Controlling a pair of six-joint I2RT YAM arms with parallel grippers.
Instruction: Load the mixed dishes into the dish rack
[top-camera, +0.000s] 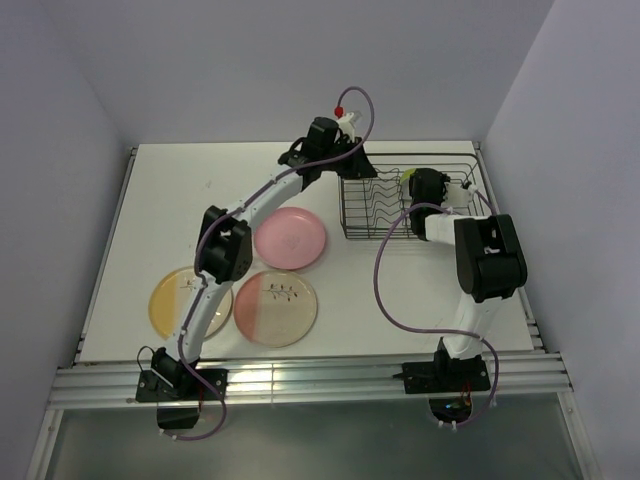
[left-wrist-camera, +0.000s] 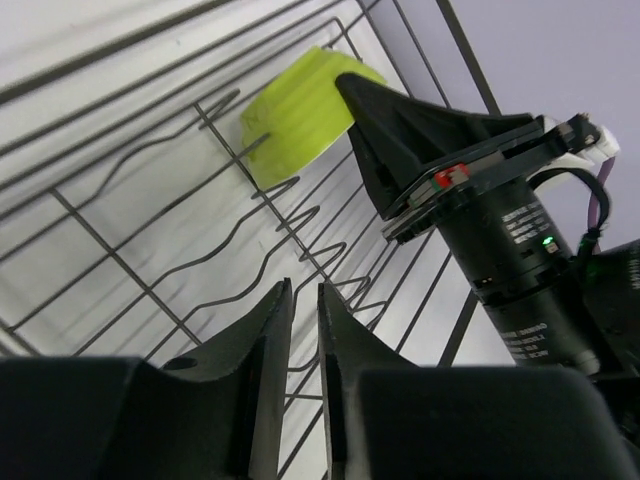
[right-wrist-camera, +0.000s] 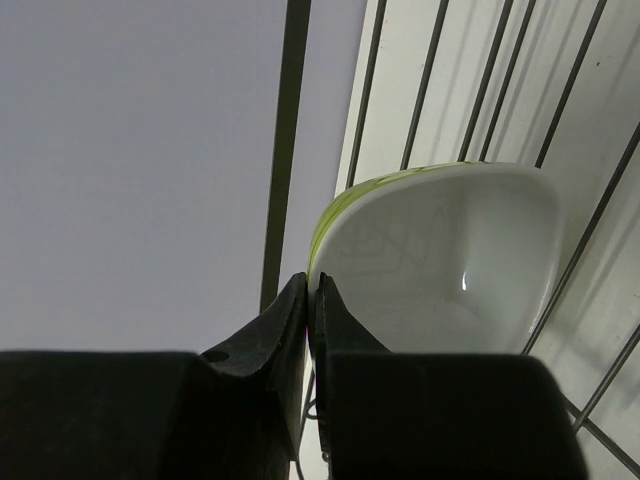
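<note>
The dish rack of dark wire stands at the back right of the table. Over its back part, just right of the middle, my right gripper is shut on the rim of the lime-green bowl, which is white inside; its green outside shows in the left wrist view. My left gripper hovers over the rack's wavy dividers near its left side, jaws slightly apart with nothing between them. Three plates lie on the table: a pink plate, a yellow-and-cream plate and a pink-and-cream plate.
The left arm stretches over the plates, covering part of the yellow-and-cream one. Walls close in the table at the back and both sides. The right arm's elbow sits just right of the rack.
</note>
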